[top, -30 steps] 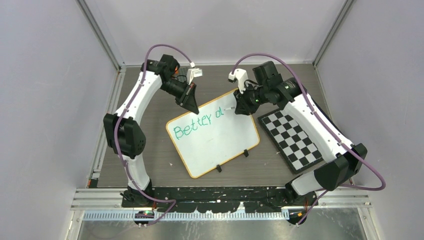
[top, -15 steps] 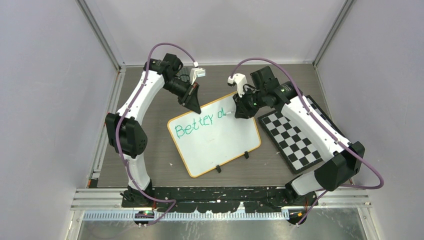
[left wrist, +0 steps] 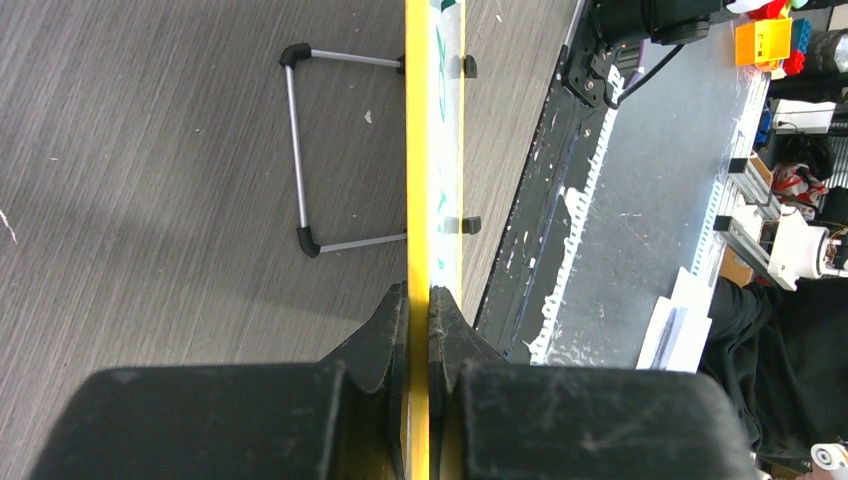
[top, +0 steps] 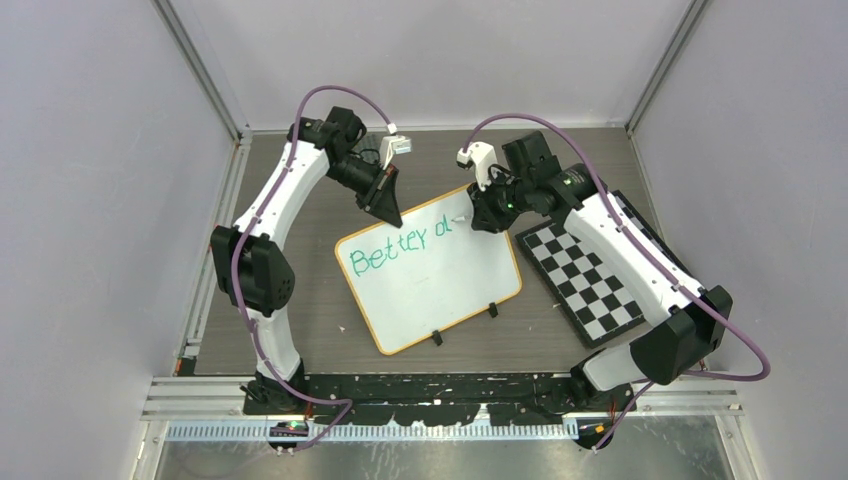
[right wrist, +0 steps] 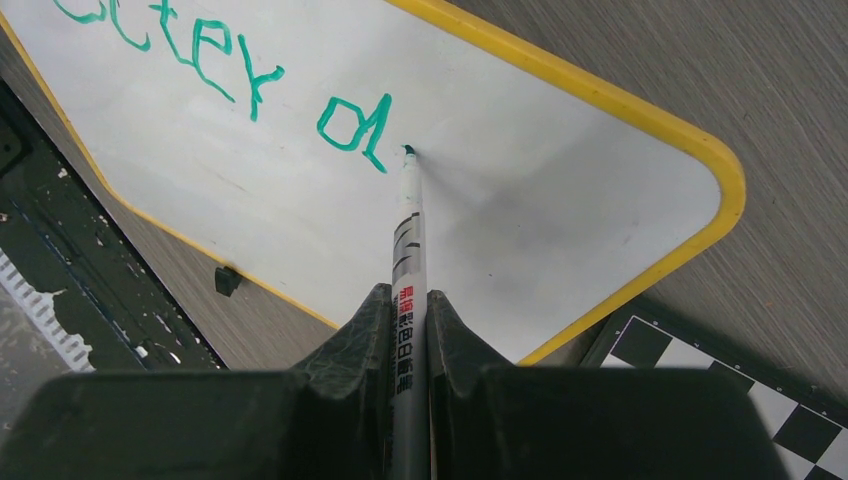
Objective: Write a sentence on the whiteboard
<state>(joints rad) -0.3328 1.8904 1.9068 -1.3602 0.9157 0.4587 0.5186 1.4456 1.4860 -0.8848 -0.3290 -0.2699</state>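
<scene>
Near the bottom centre of the top view, the whiteboard [top: 440, 290] is seen propped up askew on the desk [top: 300, 300], its black clip feet [top: 437, 338] on the near rim and the checkerboard [top: 585, 280] just beside it at right. The sentence [top: 395, 250] is only begun: "Better d" is written in green across the upper left of the board, so most of the words are judged to be left. Farther up, the board's rim is clamped near the middle of the top edge by the left gripper [left wrist: 419, 305], whose fingers are closed flat against both faces of the yellow edge. At the top right, the marker [right wrist: 407, 230] is pinched between the nearly closed fingers of the right gripper [right wrist: 408, 300], and its green tip is set on, or just above, the white surface right beside the "d". The next letter is best formed with light, even pressure, the tip being carried rightward at the height of the letters already there, with the room toward the rounded right corner watched. The board should be gripped firmly by the left gripper so that it is not dragged by the strokes.
</scene>
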